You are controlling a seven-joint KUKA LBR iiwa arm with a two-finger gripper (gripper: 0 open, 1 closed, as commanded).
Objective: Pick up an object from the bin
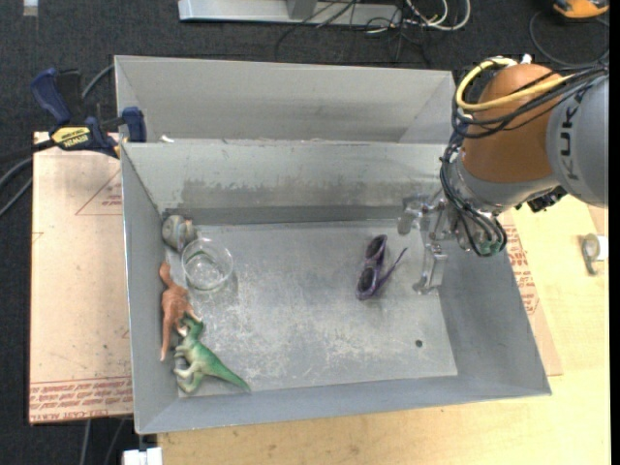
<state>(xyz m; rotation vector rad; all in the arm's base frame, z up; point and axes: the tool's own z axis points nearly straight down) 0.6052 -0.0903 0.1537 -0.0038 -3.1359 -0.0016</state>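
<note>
We saw the hand [426,275] hanging just right of the purple sunglasses [373,267], right of the middle of the bin [291,352]; spread or pressed together, we could not tell. We judged them light, thin, slippery plastic, best pinched across the frame.

only one legible marking. grey arm segment [581,143], right side of the camera view: dark block letters printed on the casing, running sideways along the link. the strokes that show read as "ku". the word runs on to the frame edge, so the rest cannot be read. other print in the scene is too small to make out, so no further words, numbers or signs are logged.
</note>
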